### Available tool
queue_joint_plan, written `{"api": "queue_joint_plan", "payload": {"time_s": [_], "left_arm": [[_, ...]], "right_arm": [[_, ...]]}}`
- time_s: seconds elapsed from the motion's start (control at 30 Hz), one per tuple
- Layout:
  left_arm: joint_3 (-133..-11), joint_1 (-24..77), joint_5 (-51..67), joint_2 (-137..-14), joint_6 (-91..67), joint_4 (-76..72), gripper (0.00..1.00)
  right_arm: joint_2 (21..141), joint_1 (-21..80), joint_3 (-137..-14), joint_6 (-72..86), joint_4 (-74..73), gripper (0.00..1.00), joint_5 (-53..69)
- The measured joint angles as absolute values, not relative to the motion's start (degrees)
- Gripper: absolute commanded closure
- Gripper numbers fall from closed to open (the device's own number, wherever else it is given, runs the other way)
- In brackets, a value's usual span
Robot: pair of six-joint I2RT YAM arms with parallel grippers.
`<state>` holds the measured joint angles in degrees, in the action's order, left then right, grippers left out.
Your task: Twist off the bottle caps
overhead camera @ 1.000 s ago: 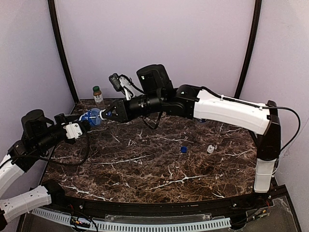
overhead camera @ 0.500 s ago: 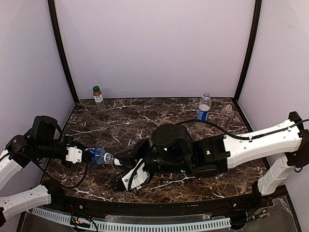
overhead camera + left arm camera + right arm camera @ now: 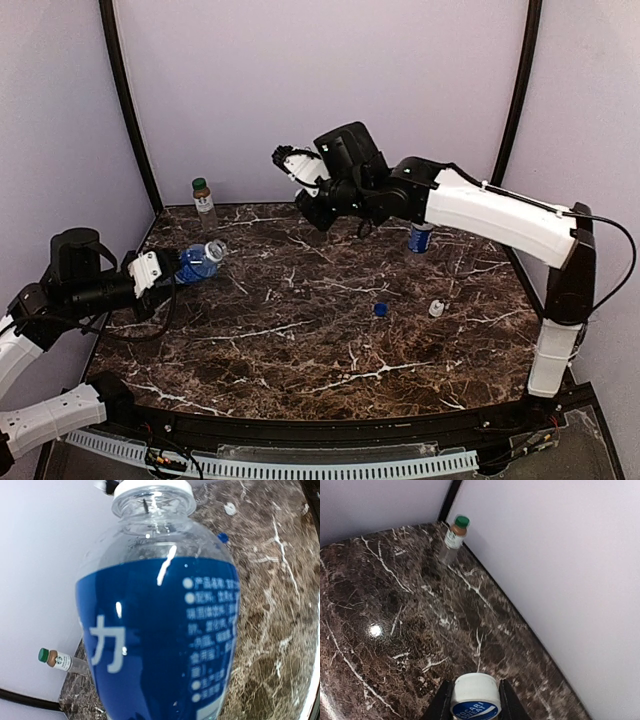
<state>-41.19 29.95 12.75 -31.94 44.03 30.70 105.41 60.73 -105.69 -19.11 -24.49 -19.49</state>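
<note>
My left gripper (image 3: 178, 267) is shut on a clear bottle with a blue label (image 3: 197, 262), held tilted above the table's left side. The same bottle (image 3: 160, 630) fills the left wrist view and hides the fingers; a white ring shows at its neck. High over the back of the table, well clear of that bottle, my right gripper (image 3: 290, 160) is shut on a white cap (image 3: 476, 697) between black fingers (image 3: 440, 705). A brownish bottle with a green cap (image 3: 204, 200) (image 3: 454, 539) stands in the back left corner. Another blue-labelled bottle (image 3: 420, 238) stands partly behind the right arm.
A loose blue cap (image 3: 380, 309) and a loose white cap (image 3: 436, 308) lie right of the table's centre. Pale walls close the table in at the back and on both sides, with black posts in the corners.
Half a second ago the right gripper was near the front, at the held bottle's neck. It now sits high at the back with the white cap. The left gripper and bottle moved back left.
</note>
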Motion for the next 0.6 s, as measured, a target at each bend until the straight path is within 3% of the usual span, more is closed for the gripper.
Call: {"api": "queue_joint_plan", "payload": {"time_s": [0.2, 0.43, 0.47, 0.5, 0.6], "left_arm": [[-41.1, 27.3, 13.0, -31.0, 26.3, 22.7, 0.91], [-32.1, 22.0, 20.2, -26.7, 10.4, 15.0, 0.91], [-30.4, 21.0, 20.9, -26.2, 8.9, 14.3, 0.91], [-28.0, 19.7, 22.1, -25.3, 7.0, 13.2, 0.91], [-24.1, 17.6, 24.7, -23.7, 4.2, 11.6, 0.91]], "right_arm": [[119.4, 53.3, -108.3, 3.6, -43.0, 1.00, -13.0], [129.6, 52.8, -105.7, 11.8, -51.9, 1.00, -7.7], [130.2, 52.8, -105.7, 12.4, -52.3, 0.94, -7.0], [130.5, 52.8, -105.6, 12.8, -52.6, 0.82, -6.4], [130.5, 52.7, -105.6, 13.6, -52.6, 0.27, -5.1]]}}
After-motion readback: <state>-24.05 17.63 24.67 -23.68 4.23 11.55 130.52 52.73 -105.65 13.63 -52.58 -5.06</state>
